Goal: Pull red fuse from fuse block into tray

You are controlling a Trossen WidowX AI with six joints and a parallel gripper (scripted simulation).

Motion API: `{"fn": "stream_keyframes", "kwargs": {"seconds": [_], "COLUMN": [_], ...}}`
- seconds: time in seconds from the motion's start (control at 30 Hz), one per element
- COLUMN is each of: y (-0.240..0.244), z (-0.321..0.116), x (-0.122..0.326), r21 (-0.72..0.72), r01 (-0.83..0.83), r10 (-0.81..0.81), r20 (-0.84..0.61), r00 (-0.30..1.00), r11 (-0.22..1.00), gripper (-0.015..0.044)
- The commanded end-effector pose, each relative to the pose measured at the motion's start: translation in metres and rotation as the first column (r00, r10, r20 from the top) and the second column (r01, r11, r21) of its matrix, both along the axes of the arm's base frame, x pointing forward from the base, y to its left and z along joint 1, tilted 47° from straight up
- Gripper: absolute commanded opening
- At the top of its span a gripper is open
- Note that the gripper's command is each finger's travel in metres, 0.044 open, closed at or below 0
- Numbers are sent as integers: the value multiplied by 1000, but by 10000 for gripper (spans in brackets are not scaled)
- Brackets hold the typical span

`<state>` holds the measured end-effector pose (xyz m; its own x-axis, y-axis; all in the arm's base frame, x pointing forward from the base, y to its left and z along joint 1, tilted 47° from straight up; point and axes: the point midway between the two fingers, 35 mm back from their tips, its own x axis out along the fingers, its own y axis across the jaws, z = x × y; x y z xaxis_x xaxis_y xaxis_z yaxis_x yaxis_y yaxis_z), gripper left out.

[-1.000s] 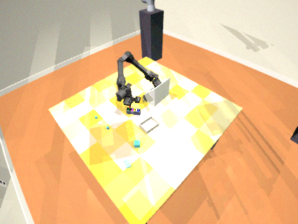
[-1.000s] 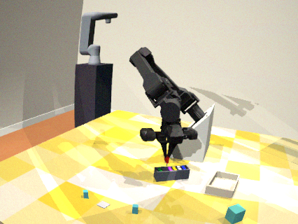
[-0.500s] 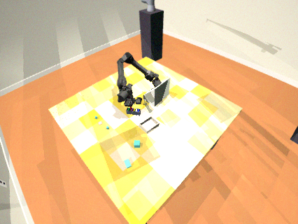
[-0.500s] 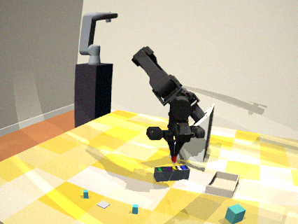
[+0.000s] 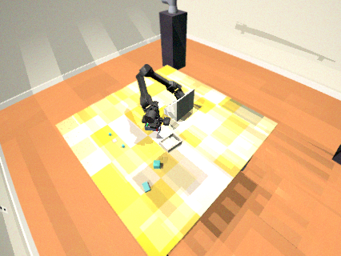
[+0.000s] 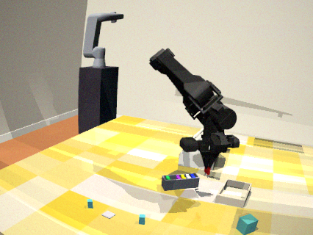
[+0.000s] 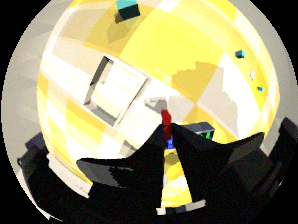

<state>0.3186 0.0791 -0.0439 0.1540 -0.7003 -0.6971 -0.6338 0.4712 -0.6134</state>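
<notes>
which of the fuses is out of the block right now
The red fuse: it is pinched in the jaws of the gripper, lifted off to the side of the fuse block. The green, purple, yellow, white and blue ones sit in their slots.

Open air beneath the gripper (image 6: 208,166) and its clamped red fuse (image 6: 207,170), fuse block (image 6: 180,181) low to one side, tray (image 6: 233,192) near on the other, grey panel (image 5: 181,106) close behind the arm.
</notes>
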Motion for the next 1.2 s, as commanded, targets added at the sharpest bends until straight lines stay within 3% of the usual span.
{"fn": "stream_keyframes", "kwargs": {"seconds": [0.0,0.5,1.17], "y": [18,66,50], "z": [-19,-83,-100], "x": [-4,-31,-28], "r21": [3,-12,-13], "r01": [5,11,11], "r10": [-5,-11,-11], "r20": [1,7,8], "r00": [1000,1000,1000], "r11": [1000,1000,1000], "gripper": [0,0,0]}}
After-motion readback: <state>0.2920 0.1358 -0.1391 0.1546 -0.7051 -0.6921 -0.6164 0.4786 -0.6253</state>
